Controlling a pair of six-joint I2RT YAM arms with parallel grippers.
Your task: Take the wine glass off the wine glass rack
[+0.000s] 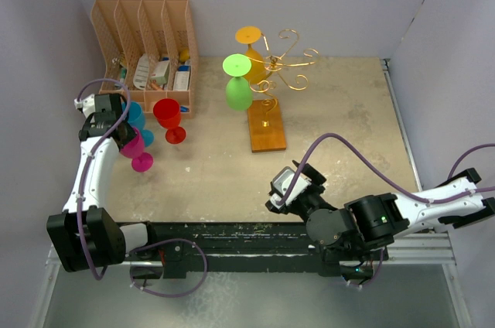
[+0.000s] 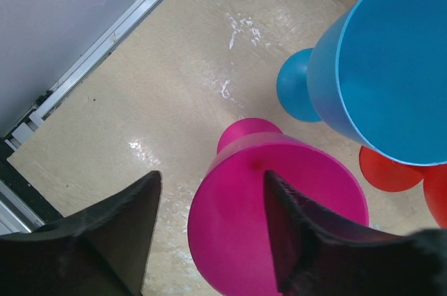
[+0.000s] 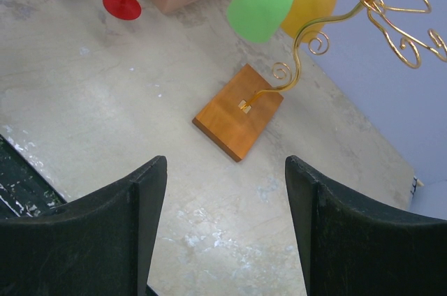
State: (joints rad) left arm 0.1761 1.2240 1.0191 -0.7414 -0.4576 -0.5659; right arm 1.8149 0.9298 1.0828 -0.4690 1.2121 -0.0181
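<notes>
Crowding L pincer [image 2: 211, 184]: magenta glass [image 2: 230, 240], blue glass [image 2: 391, 65], red glass [image 1: 167, 114].

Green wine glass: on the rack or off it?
On. The green wine glass hangs bowl-down from the gold arms of the wine glass rack, foot on top, clear of the table.

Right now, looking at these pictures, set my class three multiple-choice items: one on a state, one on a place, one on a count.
1. The right claw is: A shut on a glass; B open, empty; C shut, empty.
2. Where is the green glass? A on the wine glass rack; B in that claw; C inside the orange glass.
3. How many glasses hang on the rack? A one; B two; C four.
Key: 1 B, fingers apart, nothing between; 2 A, it hangs bowl-down from a gold arm; 3 B, green and orange.
</notes>
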